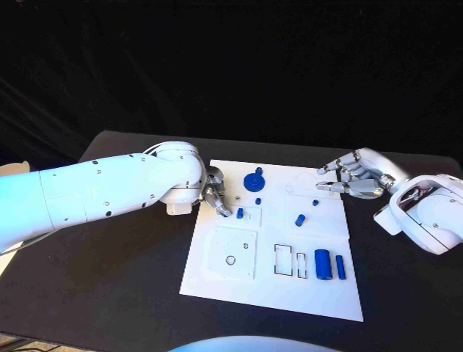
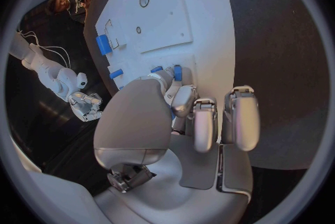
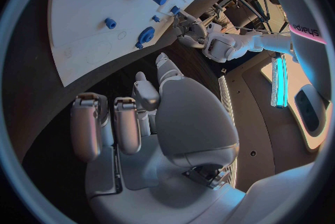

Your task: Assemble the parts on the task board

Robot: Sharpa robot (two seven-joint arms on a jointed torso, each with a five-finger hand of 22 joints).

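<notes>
Our left robot hand is at the left edge of the white board, with its fingers curled down over a small blue peg that stands near a square outline. In the left wrist view a blue piece shows right at the fingertips, but we cannot tell whether the fingers really pinch it or only touch it. Our right robot hand hovers over the upper right corner of the board; its fingers are bent inward, a little apart, and we see nothing between them.

Going outward, a round blue disc with a short stem lies near the top of the board, and two small blue pieces are in the middle. A thick blue cylinder and a thinner blue bar lie side by side near the bottom right, beside a rectangular slot. The board rests on the black tabletop.

We judge that these parts are light, stiff plastic with smooth sides, so they can slip or roll easily. The cylinder is best taken across its middle, and the small peg by its upper end, with a gentle pinch.
</notes>
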